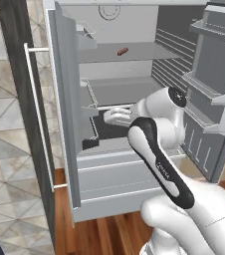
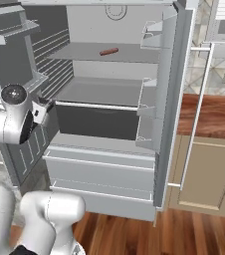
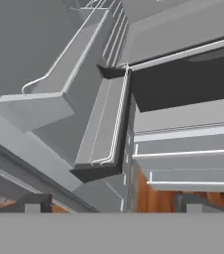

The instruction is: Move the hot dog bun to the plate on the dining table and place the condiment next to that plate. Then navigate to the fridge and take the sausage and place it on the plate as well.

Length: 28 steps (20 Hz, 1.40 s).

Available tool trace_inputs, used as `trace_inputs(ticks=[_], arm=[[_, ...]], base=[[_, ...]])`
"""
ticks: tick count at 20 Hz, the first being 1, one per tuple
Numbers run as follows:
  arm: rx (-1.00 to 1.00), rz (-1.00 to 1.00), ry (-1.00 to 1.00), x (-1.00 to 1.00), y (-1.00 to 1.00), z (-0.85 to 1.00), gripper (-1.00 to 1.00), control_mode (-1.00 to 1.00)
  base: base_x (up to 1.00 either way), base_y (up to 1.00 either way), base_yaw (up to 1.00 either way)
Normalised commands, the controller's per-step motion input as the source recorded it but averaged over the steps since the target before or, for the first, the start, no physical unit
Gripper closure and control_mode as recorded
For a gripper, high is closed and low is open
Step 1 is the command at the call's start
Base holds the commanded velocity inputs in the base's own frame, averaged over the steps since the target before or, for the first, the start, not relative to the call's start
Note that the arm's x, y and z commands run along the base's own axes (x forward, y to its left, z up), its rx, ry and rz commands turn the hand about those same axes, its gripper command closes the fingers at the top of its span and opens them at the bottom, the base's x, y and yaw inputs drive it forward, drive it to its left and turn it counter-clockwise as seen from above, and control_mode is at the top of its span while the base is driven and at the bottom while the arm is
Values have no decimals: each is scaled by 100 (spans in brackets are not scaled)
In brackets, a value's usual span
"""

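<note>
Sausage (image 1: 122, 51) sits alone on the fridge's upper shelf (image 1: 134, 52), upper centre of the left base frame; in the right base view it's at top centre (image 2: 109, 51), a small reddish-brown cylinder, lying flat, detail too small to make out. Fridge (image 2: 104, 164) has both doors swung wide; door racks (image 1: 209, 84) line the right edge of the left base frame, cut off by the frame border. Long bar handle (image 2: 196, 117) runs down the right-hand door in the right base view.

Gripper (image 3: 109, 198): tips barely poke up at the bottom of the hand frame, set wide apart, nothing between them. Hand sits low, near the crisper drawer (image 2: 97, 122), well below the sausage shelf. In the left base view the hand is visible near the centre, left of the arm's dark-striped link. Hand view looks obliquely at a door rack (image 3: 104, 124) and the drawer fronts; orientation is rolled.
</note>
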Motion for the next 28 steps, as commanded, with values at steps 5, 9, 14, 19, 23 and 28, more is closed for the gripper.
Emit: trace_inputs(ticks=[5,9,14,19,23,28], arm=[[-12,-1,-3,-69,-96,61,-100,-100],[-24,-11,11,-43,-62,56,-100,-100],[-22,-14,31,-55,-37,35,-100,-100],[-10,-5,26,-49,-37,0,-100,-100],[-5,0,7,-15,-20,-13,-100,-100],[0,0,0,0,-18,-13,-100,-100]], base=[[0,0,0],[0,0,0],[0,0,0],[0,0,0],[0,0,0],[0,0,0]])
